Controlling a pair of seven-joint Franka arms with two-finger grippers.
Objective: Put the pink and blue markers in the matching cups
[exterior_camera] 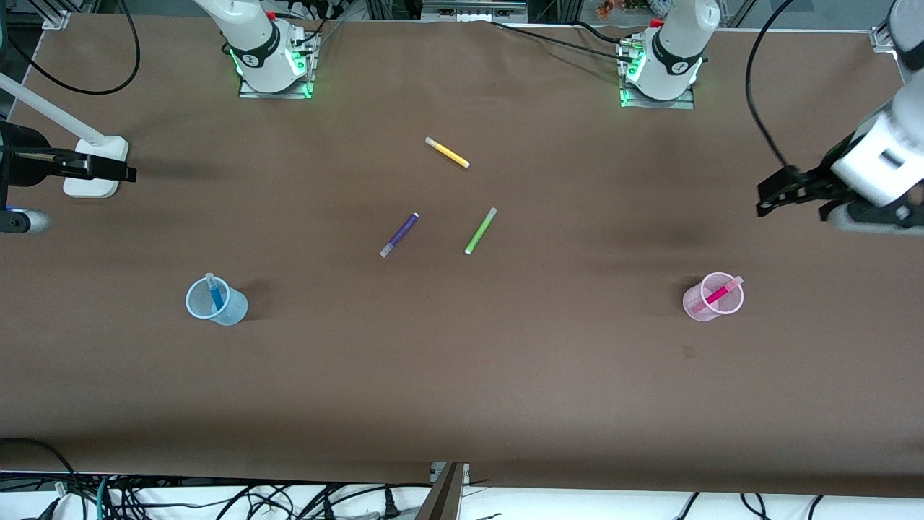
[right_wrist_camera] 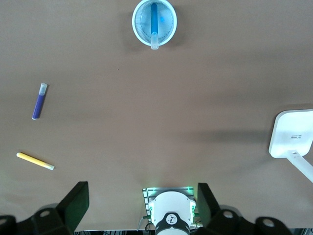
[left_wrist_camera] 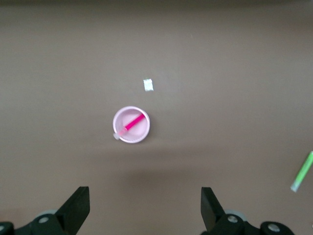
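Note:
The pale blue cup [exterior_camera: 234,310] stands toward the right arm's end of the table with the sky-blue marker [exterior_camera: 214,292] upright in it. The pale pink cup [exterior_camera: 691,303] stands toward the left arm's end with the magenta-pink marker [exterior_camera: 717,295] leaning in it. My left gripper [exterior_camera: 783,195] is open and empty, up over the table's left-arm end, apart from the pink cup [left_wrist_camera: 142,134] and its marker [left_wrist_camera: 132,123]. My right gripper [exterior_camera: 126,173] is open and empty over the right-arm end, apart from the blue cup [right_wrist_camera: 139,29] and its marker [right_wrist_camera: 154,19].
A purple pen [exterior_camera: 399,235], a lime-green pen [exterior_camera: 480,231] and a yellow pen [exterior_camera: 447,153] lie mid-table. A white stand base [exterior_camera: 94,170] sits under the right gripper. A small white scrap [left_wrist_camera: 148,85] lies near the pink cup.

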